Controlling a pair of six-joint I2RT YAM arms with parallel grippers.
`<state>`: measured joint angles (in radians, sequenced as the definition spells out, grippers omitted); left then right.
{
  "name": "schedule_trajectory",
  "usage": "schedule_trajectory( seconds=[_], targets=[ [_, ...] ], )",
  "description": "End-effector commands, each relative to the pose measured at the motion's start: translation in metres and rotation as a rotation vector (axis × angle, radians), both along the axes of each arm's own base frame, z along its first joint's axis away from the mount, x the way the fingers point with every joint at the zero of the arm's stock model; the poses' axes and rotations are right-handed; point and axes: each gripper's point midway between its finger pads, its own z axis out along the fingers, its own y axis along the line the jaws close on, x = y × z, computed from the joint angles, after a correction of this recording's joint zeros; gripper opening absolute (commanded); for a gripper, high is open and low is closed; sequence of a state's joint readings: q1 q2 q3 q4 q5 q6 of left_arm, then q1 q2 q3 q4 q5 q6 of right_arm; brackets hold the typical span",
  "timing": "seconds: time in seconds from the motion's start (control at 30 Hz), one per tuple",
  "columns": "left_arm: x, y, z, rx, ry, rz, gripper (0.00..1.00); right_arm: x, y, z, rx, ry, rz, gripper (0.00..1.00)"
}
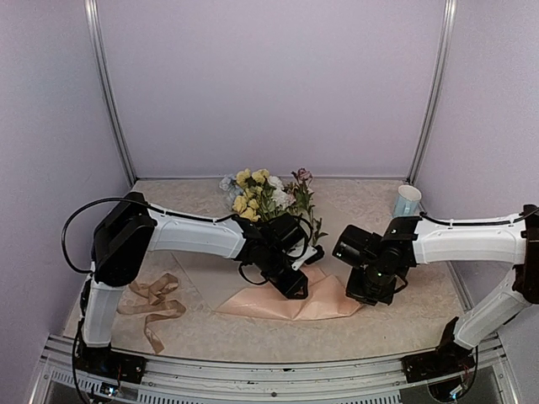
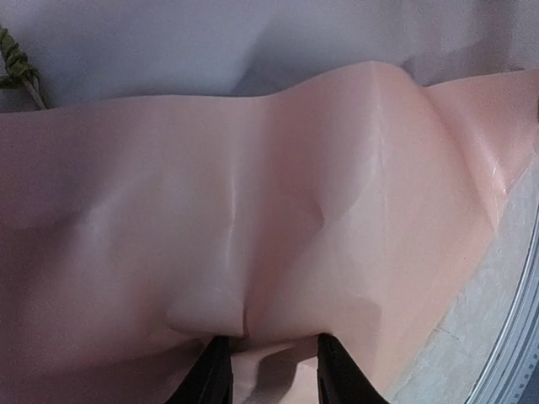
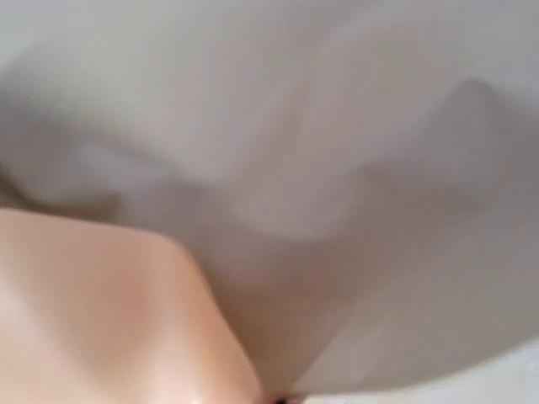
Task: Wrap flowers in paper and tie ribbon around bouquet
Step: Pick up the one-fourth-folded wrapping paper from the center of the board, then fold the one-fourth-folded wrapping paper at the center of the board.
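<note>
While the flowers (image 1: 261, 198) lie on the paper (image 1: 278, 305), wrapping is the step in hand and looks barely begun. The left fingers (image 2: 210, 377) stand partly spread astride a pucker near the paper's middle, not clamping it. The right fingers (image 1: 368, 295), pressed together at the paper's right edge, seem to pinch it, though that wrist view is blurred. Next, the sheet likely needs folding over the stems. The ribbon (image 1: 153, 305) lies on the desk (image 1: 396, 324), well left of the paper.
</note>
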<state>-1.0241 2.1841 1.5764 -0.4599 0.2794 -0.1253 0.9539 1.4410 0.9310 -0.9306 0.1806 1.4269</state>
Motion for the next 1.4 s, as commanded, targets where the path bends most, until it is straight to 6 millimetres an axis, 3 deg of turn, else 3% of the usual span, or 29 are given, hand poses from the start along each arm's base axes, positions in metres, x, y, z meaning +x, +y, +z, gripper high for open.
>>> schedule_trajectory(
  seconds=[0.0, 0.1, 0.3, 0.43, 0.53, 0.67, 0.8, 1.03, 1.17, 1.27, 1.37],
  targets=[
    [0.004, 0.019, -0.019, 0.083, 0.049, 0.032, 0.35, 0.006, 0.005, 0.018, -0.136, -0.05, 0.076, 0.0],
    [0.001, 0.022, -0.028, 0.097, 0.071, 0.035, 0.36, 0.01, 0.025, 0.035, -0.196, -0.108, 0.161, 0.0],
    [0.007, 0.032, -0.032, 0.082, 0.106, 0.071, 0.36, 0.024, 0.099, 0.074, -0.218, -0.278, 0.437, 0.0],
    [0.009, 0.036, -0.034, 0.062, 0.138, 0.079, 0.36, 0.025, 0.143, 0.077, -0.164, -0.352, 0.62, 0.0],
    [0.009, 0.039, -0.036, 0.058, 0.15, 0.085, 0.36, 0.026, 0.147, 0.082, -0.143, -0.375, 0.617, 0.0],
    [0.009, 0.04, -0.036, 0.048, 0.159, 0.089, 0.35, 0.033, 0.148, 0.11, -0.091, -0.48, 0.62, 0.0],
    [0.01, 0.041, -0.037, 0.02, 0.183, 0.094, 0.36, 0.021, 0.198, 0.137, 0.17, -0.629, 0.852, 0.0],
    [0.011, 0.046, -0.035, -0.026, 0.215, 0.112, 0.36, 0.025, 0.206, 0.101, 0.1, -0.625, 0.954, 0.0],
    [0.011, 0.047, -0.034, -0.055, 0.237, 0.114, 0.36, 0.013, 0.218, 0.067, 0.111, -0.542, 1.064, 0.0],
    [0.017, 0.053, -0.032, -0.094, 0.25, 0.146, 0.36, 0.007, 0.223, 0.048, 0.113, -0.511, 1.113, 0.0],
    [0.03, 0.056, -0.019, -0.118, 0.196, 0.179, 0.39, 0.011, 0.219, 0.042, 0.083, -0.519, 1.105, 0.0]
  ],
)
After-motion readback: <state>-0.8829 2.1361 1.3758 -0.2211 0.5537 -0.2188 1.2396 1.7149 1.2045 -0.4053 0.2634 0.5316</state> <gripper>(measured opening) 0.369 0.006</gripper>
